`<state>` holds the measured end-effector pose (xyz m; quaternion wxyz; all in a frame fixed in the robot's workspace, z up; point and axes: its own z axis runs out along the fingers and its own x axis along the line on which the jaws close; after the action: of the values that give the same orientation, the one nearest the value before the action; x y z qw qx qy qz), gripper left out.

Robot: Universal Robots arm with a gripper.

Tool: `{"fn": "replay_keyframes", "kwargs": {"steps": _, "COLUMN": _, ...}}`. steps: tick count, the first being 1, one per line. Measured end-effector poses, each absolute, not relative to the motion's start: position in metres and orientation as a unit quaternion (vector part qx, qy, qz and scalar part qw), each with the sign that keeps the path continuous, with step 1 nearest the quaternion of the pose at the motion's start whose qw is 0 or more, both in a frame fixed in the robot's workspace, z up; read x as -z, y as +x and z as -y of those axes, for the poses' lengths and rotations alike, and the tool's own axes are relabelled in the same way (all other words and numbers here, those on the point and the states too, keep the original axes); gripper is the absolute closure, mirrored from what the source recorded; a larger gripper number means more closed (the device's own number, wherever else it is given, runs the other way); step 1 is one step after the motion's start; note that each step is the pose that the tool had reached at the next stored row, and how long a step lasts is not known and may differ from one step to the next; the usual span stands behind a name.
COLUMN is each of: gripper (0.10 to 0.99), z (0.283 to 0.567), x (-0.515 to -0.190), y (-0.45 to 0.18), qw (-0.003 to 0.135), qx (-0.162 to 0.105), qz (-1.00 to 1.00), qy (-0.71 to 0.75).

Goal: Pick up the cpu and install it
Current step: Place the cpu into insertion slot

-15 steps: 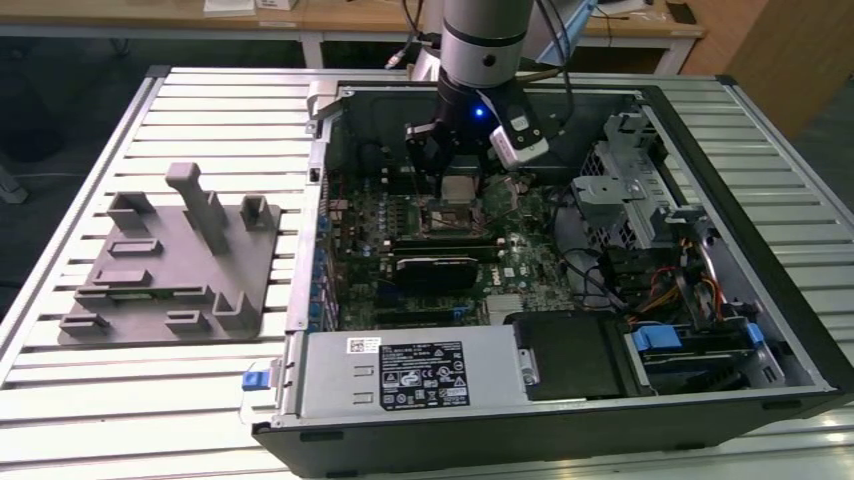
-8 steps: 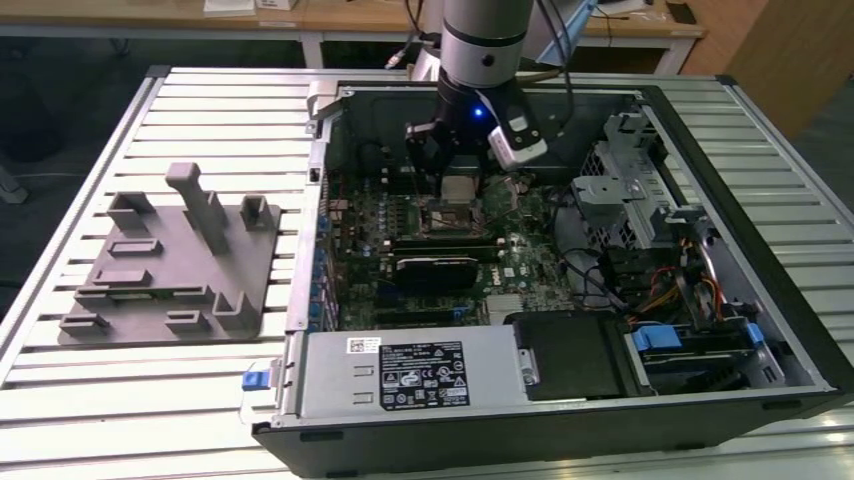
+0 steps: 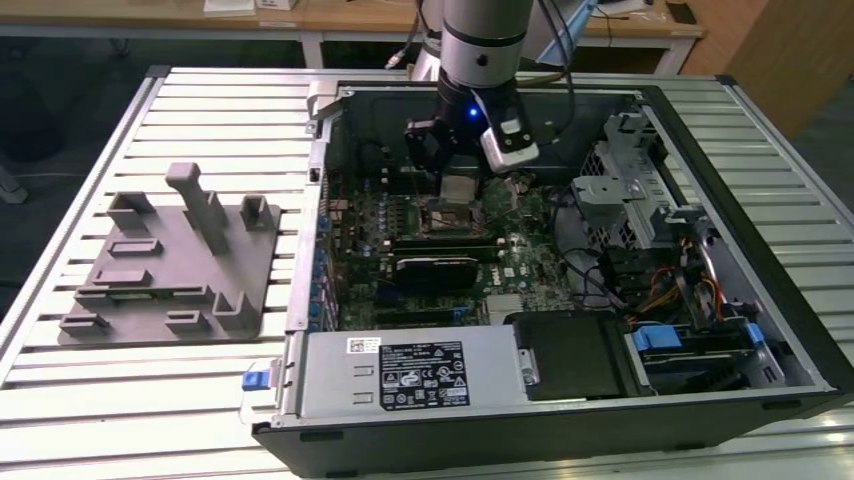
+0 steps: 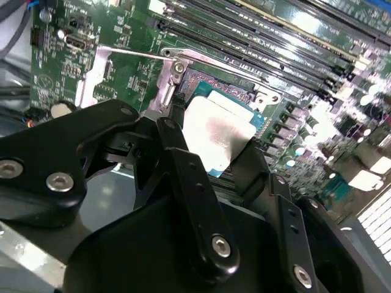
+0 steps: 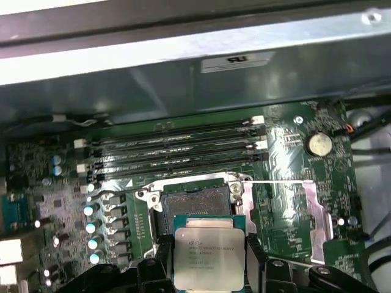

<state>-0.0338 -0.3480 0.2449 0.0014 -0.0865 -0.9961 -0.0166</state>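
Your arm reaches down into the open computer case [image 3: 767, 330], which lies on its side on the slatted worktop [image 3: 80, 410].

The hand [image 5: 209, 270] is clenched on the cpu [image 5: 208, 253]. A black finger [image 5: 157, 271] presses on each of two opposite edges, and the pale metal top faces the first wrist camera. In the second wrist view the chip sits tilted between the fingertips, with a greyish mark across its lid.

The cpu is held clear of the motherboard [image 3: 527, 265], above and close to the socket [image 5: 191, 204], not seated in it. In the first wrist view the socket stands open, its dark contact field exposed inside a silver frame. The load plate [image 5: 316, 210] lies folded out flat to one side. A thin lever [image 5: 278, 182] runs across from the socket's corner towards it.

Memory slots [image 5: 177, 146] run parallel beyond the socket, along the case wall. A round coin cell [image 5: 319, 144] sits near their end.

In the exterior view the chip hangs under the hand over the socket area. A black heatsink block [image 3: 434, 268] lies just on the nearer side of it. The power supply [image 3: 400, 375] fills the left part of the case's near edge.

A grey fixture [image 3: 174, 265] with upright posts stands on the worktop at the exterior view's left, well apart from the case.
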Motion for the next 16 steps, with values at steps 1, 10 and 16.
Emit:
{"fn": "replay_keyframes", "kwargs": {"steps": 1, "gripper": 0.533, "z": 0.348, "x": -0.2448, "y": -0.0338, "qw": 0.001, "qx": 0.017, "qz": 0.995, "qy": -0.094}}
{"fn": "replay_keyframes", "kwargs": {"steps": 10, "gripper": 0.533, "z": 0.348, "x": -0.2447, "y": -0.0338, "qw": 0.0, "qx": 0.017, "qz": 0.987, "qy": -0.157}}
{"fn": "replay_keyframes", "kwargs": {"steps": 16, "gripper": 0.533, "z": 0.348, "x": -0.2447, "y": -0.0338, "qw": 0.0, "qx": 0.017, "qz": 0.981, "qy": -0.194}}
